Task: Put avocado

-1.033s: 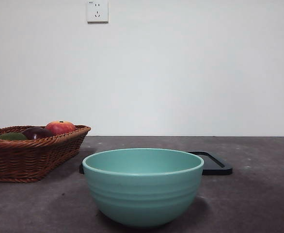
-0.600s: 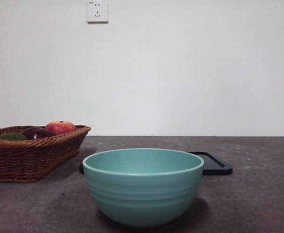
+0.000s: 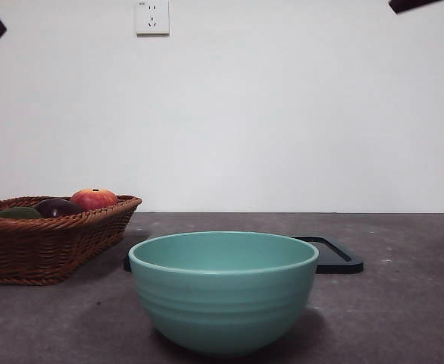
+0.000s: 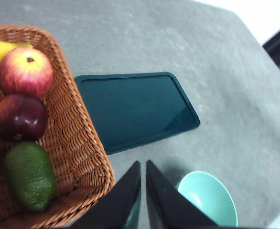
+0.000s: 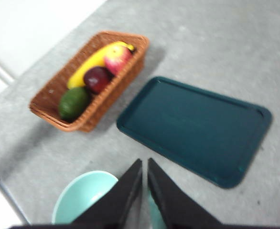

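Note:
The avocado is dull dark green and lies in a wicker basket beside a dark purple fruit and a red apple. It also shows in the right wrist view and as a green edge in the front view. My left gripper is shut and empty, high above the table near the basket's corner. My right gripper is shut and empty, high above the table between the teal bowl and the dark tray. Both show only as black tips at the top corners of the front view.
The teal bowl stands near the front centre. The dark green tray lies behind it. The basket stands at the left and also holds a banana. A wall socket is on the back wall.
Black tips of both arms have come into the top corners of the front view. The bowl, tray, basket and fruit have not moved.

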